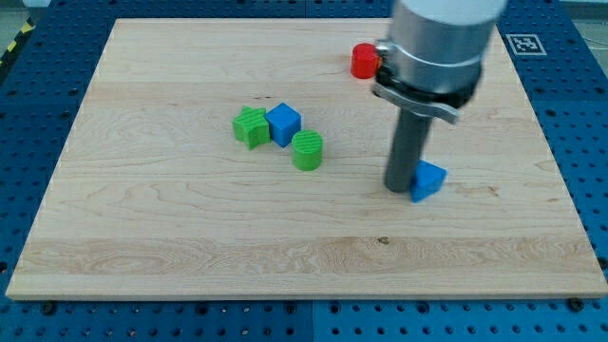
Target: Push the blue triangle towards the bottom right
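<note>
Board: pale wooden panel lying on a blue perforated table.

Left-of-centre cluster, three blocks. Green star-shaped block sits furthest to the view's left. Blue cube is just to its right, the two touching or very nearly so. Green cylinder-like block lies below and right of the cube, close against its lower corner; contact cannot be confirmed.

Red block near the view's top, right of centre. Its right side is hidden behind the arm's housing, so the shape is not clear.

Arm: large grey housing enters from the view's top right, dark rod dropping straight down from it. My tip rests on the board, right of centre and well apart from the three-block cluster. No jaws here, nothing gripped or clasped: the rod is a plain pusher.

Blue triangle sits immediately to the right of my tip, its left edge against the rod's lower end or partly hidden behind it. Contact looks likely; a small gap cannot be ruled out. Triangle lies in the board's right half, about mid-height, well clear of the bottom right corner.
</note>
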Action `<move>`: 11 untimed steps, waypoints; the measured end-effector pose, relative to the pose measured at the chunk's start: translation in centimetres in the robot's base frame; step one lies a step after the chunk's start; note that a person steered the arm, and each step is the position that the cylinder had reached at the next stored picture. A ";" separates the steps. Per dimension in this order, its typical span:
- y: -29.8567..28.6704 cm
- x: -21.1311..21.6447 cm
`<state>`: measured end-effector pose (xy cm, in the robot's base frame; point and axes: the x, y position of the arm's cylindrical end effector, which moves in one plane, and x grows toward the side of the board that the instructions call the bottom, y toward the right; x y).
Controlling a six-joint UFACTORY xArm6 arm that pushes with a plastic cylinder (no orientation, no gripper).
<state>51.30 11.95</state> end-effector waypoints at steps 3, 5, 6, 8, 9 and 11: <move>1.3 2.0; 9.8 -1.0; 14.6 1.9; 12.3 -2.4; 11.1 -1.0; 12.1 3.8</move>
